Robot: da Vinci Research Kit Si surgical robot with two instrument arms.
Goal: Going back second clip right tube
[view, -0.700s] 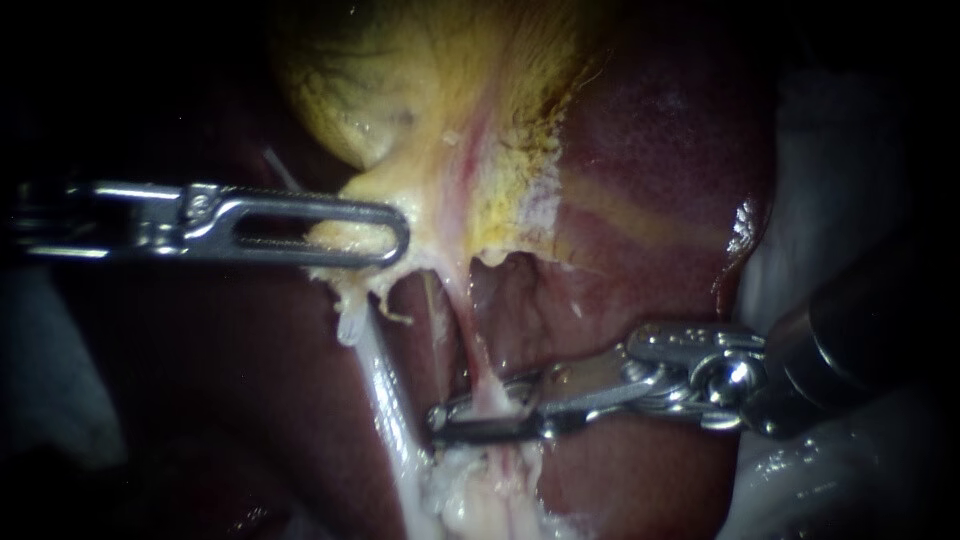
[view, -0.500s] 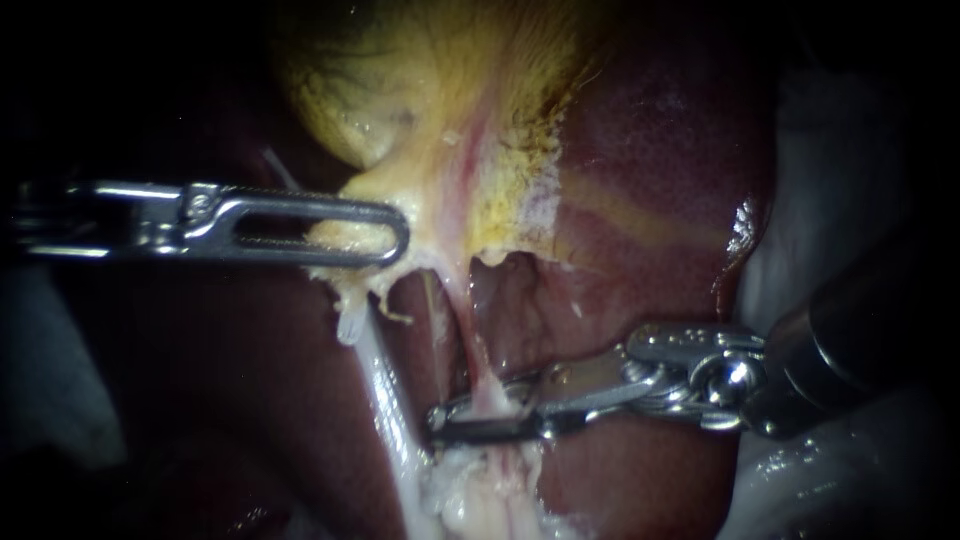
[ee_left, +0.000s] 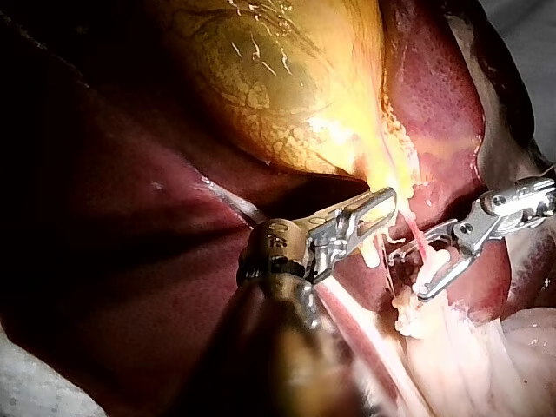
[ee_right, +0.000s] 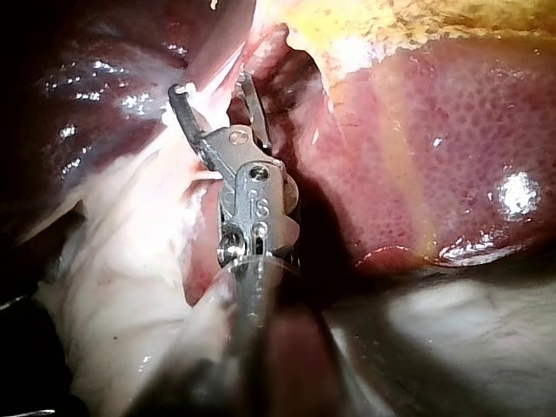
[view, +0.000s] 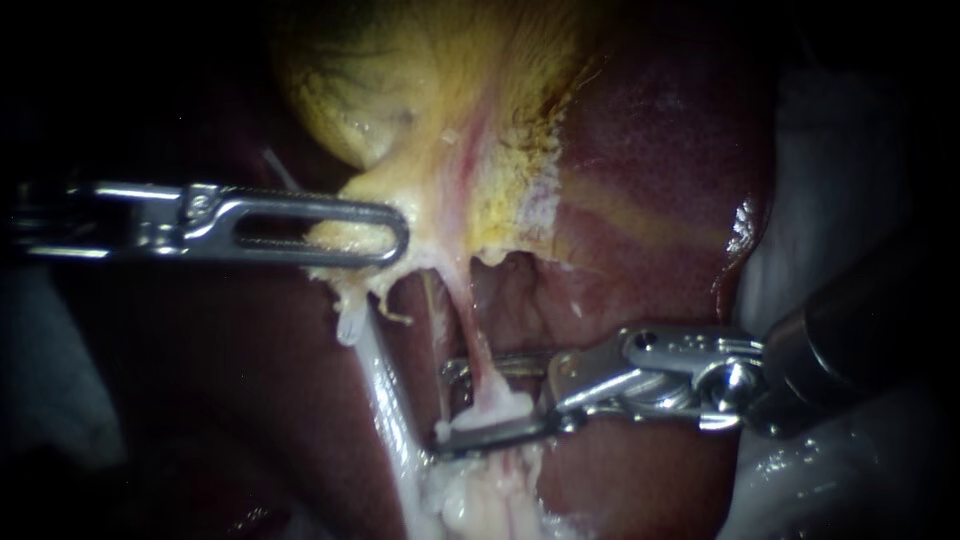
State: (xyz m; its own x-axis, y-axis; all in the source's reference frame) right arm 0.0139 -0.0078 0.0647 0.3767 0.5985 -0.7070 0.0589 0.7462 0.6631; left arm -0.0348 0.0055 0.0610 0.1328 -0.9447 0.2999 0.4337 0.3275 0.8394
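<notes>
My left instrument (view: 395, 238) comes in from the left, its slotted jaws shut on the yellow lower end of the gallbladder (view: 420, 90). Two tubes run down from there: a white left tube (view: 385, 380) and a thin pink right tube (view: 468, 335). My right instrument (view: 447, 402) stands with its jaws open, one on each side of the right tube. A pale whitish lump (view: 495, 408) sits on that tube just above the lower jaw; I cannot tell whether it is a clip. The right wrist view shows the same open jaws (ee_right: 211, 87) astride the tube.
Dark red liver (view: 650, 150) lies behind and to the right of the tubes. White fatty tissue (view: 470, 500) gathers below the right instrument's jaws. Pale cloth (view: 840, 150) lines the right edge. The left wrist view shows both instruments (ee_left: 382, 204) close together under the gallbladder (ee_left: 278, 78).
The right instrument's jaws were shut across the right tube and have now opened, the upper jaw lifting away. The left instrument has not moved.
</notes>
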